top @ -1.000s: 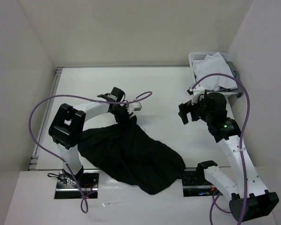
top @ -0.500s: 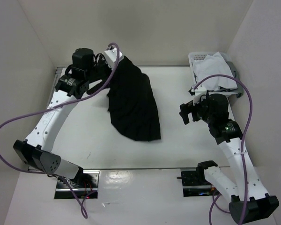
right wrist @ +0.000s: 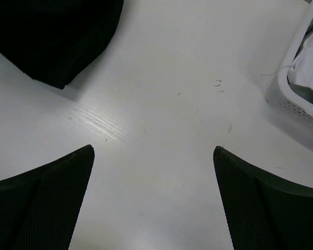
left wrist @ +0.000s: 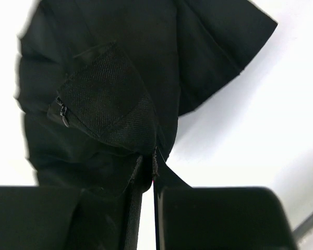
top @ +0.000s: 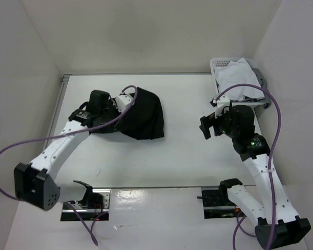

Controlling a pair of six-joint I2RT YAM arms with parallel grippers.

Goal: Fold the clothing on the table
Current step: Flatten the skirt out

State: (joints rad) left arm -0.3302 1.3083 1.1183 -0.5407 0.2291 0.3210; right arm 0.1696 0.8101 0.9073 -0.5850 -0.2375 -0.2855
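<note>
The clothing, a black skirt (top: 143, 114), hangs in a bunch over the white table (top: 188, 156), left of centre. My left gripper (top: 121, 105) holds it up. In the left wrist view its jaws (left wrist: 148, 177) stand only a thin slit apart, and a seamed edge of the skirt (left wrist: 146, 52) is caught at their tips. My right gripper (top: 206, 125) hovers open over bare table at the right. Nothing is between its fingers (right wrist: 154, 151). A corner of the skirt (right wrist: 52, 36) shows at that view's top left.
A white plastic basket (top: 219, 65) holding a white garment (top: 240, 78) stands at the far right corner, its rim (right wrist: 297, 67) close to my right gripper. White walls enclose the table on three sides. Purple cables loop from both arms.
My left arm carried the skirt from the near edge up to the far left, and still holds it lifted in a bunch left of centre. The right arm has stayed put.
</note>
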